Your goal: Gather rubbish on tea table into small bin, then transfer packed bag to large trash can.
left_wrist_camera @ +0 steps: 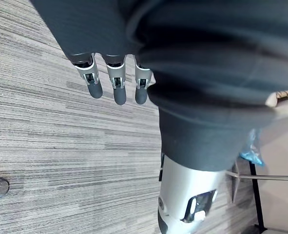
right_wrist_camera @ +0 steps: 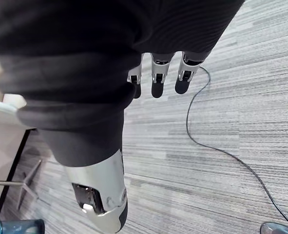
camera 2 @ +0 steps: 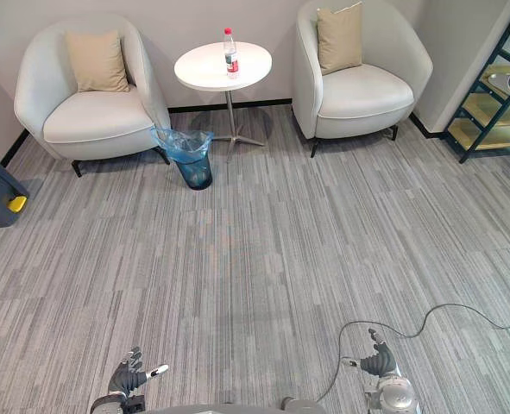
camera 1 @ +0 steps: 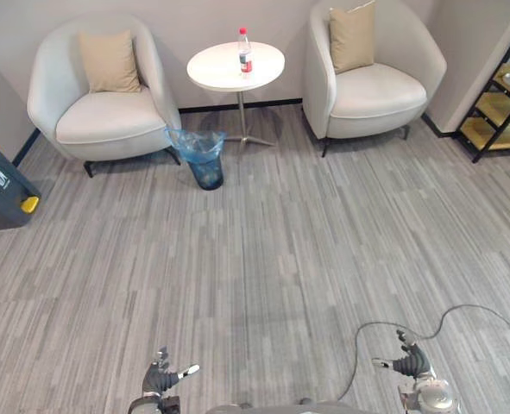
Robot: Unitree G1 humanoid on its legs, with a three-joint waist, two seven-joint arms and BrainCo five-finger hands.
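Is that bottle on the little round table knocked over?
No, the bottle stands upright on the round table, with its red cap pointing up.

**Colours and patterns showing across the lounge scene.**
The carpet is running in fine light and dark grey streaks. The 10 o'clock armchair and the 1 o'clock armchair are showing off-white, holding the first cushion and the second cushion, both tan. At 12 o'clock the white table is bearing a bottle with a red cap and label. At 11 o'clock the small bin is showing dark blue under a translucent blue bag. At 9 o'clock the large trash can is showing dark grey with a yellow lid. At 2 o'clock the shelf is pairing a black frame with yellowish boards.
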